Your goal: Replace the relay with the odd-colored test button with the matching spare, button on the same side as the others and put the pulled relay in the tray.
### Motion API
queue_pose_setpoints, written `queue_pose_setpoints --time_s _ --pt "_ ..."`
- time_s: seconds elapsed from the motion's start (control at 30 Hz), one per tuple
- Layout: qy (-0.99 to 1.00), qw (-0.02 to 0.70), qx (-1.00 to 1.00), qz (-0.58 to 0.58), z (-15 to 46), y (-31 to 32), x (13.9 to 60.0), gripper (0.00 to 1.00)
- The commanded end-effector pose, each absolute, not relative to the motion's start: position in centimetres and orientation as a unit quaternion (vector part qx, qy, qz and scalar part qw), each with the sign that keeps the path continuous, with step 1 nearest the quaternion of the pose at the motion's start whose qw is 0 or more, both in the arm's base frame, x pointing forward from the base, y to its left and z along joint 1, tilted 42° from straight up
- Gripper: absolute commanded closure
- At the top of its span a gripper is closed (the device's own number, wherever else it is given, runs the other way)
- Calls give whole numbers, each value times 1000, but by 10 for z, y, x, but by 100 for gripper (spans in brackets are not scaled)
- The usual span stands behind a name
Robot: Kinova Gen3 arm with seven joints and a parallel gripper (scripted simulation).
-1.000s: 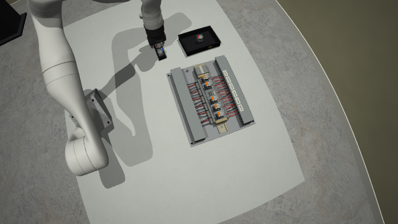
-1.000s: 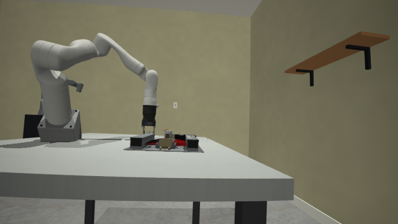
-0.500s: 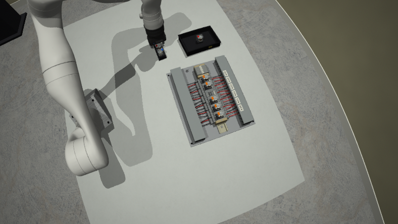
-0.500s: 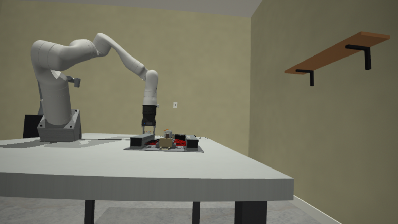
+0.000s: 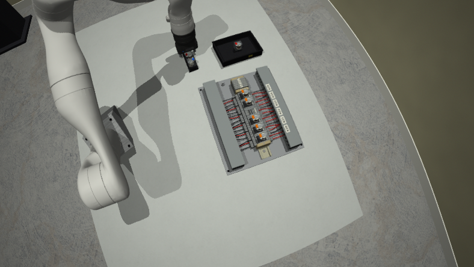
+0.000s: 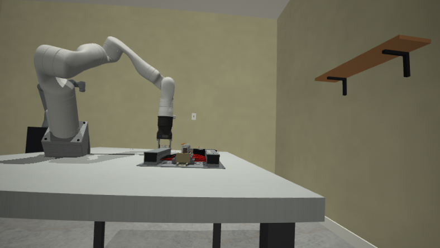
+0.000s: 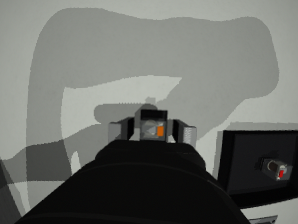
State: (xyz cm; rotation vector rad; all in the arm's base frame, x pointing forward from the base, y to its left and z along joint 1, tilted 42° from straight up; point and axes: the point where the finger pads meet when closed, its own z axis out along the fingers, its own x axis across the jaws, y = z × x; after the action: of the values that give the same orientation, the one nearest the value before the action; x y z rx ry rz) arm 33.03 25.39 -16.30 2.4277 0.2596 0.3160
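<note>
- The arm [image 5: 68, 76] [image 6: 139, 61], smooth, rounded off-white tubes, arches from its angular base at 9 o'clock in the top view, its wrist pointing down toward the table [image 5: 198, 211] [image 6: 172, 181].
- The gripper [image 5: 188, 53] [image 6: 165, 146] [image 7: 153, 126] is at 11 o'clock from the panel, fingers released, spread on either side of the orange-buttoned spare [image 7: 150, 130]; whether they touch it, I can't tell.
- That spare is in the narrow black rack [image 5: 193, 70] [image 7: 153, 114], where the top view shows a blue button [image 5: 192, 59].
- The shallow black tray [image 5: 233, 61] [image 7: 224, 167], at 12 o'clock from the panel, holds the clear-cased, red-buttoned relay [image 5: 237, 46] [image 7: 276, 169].
- The flat grey panel [image 5: 252, 162] [image 6: 181, 166] carries five orange-buttoned relays [image 5: 255, 118] between long, boxy ducts [image 5: 224, 124] [image 6: 157, 151].

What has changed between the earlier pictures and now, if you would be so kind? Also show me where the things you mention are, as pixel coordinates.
Only the small grey arm behind the robot's base visibly moved: the open gripper [image 5: 187, 53] [image 6: 164, 147] [image 7: 153, 126] is still over the spares' rack [image 5: 193, 70] [image 7: 154, 114], the red-button relay [image 5: 237, 45] [image 7: 276, 170] still lies in the tray [image 5: 226, 62] [image 7: 225, 160], and five orange-button relays still stand in the row.
</note>
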Motion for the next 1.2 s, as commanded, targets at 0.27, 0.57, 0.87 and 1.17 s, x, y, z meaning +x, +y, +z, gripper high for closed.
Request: queue_pose_setpoints --time_s 0.27,0.57,0.87,1.17 --pt "100 332 930 121 -162 256 330 0" --pt "100 332 930 121 -162 256 330 0" --pt "100 332 930 121 -162 256 330 100" --pt "100 332 930 121 -162 256 330 100"
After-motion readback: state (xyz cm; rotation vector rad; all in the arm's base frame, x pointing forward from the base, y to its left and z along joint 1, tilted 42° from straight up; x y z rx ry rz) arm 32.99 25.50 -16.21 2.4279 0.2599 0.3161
